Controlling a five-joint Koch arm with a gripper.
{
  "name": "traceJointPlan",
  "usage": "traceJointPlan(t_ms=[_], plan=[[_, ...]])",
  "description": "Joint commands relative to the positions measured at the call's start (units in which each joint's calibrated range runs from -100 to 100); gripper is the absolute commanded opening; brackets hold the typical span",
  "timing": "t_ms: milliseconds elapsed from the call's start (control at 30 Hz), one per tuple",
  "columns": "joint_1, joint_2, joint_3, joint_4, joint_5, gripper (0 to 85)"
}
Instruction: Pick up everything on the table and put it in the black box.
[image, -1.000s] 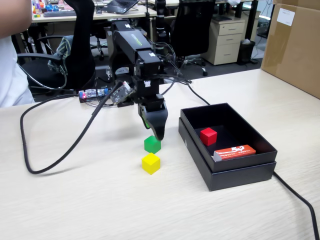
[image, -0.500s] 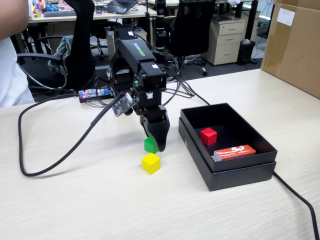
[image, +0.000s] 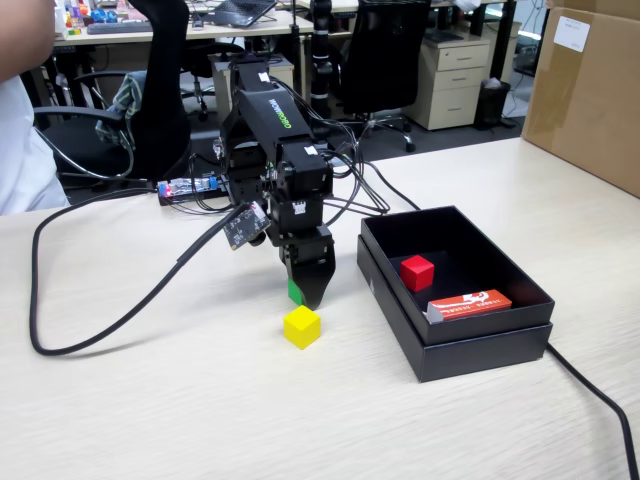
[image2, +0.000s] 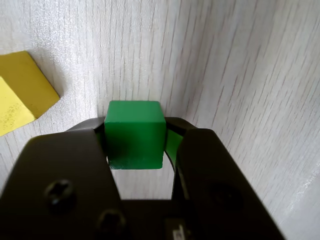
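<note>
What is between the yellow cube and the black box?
Nothing: in the fixed view only bare table lies between the yellow cube and the black box.

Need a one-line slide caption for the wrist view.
Jaws straddle the green cube on the table, yellow cube lying off to the left.

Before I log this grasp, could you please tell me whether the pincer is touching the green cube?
Yes. In the wrist view the pincer flanks the green cube; the left jaw looks flush, but a sliver shows by the right jaw.
</note>
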Motion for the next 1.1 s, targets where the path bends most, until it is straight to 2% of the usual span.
traceJointPlan(t_ms=[0, 67, 133, 300, 400, 567, 600, 767, 900, 1000, 1067], plan=[[-0.3, -0.6, 2.0, -0.8, -0.2, 13.3], [-0.3, -1.9, 2.1, -0.8, -0.1, 3.7], [-0.1, -4.8, 2.1, -0.8, 0.0, 1.3], [1.3, -14.3, 2.0, -0.8, 0.0, 1.2], [3.7, -23.8, 2.3, -1.2, 0.1, 1.2], [8.1, -29.1, 5.7, -1.2, 1.0, 1.3], [10.5, -28.5, 9.2, -1.2, 1.7, 1.3], [15.9, -15.8, 24.3, -1.2, 3.5, 1.3], [17.0, -5.5, 31.5, -1.2, 4.1, 1.3], [17.3, 9.9, 36.6, -1.2, 5.4, 1.3], [17.5, 12.2, 36.6, -1.2, 5.8, 1.5]])
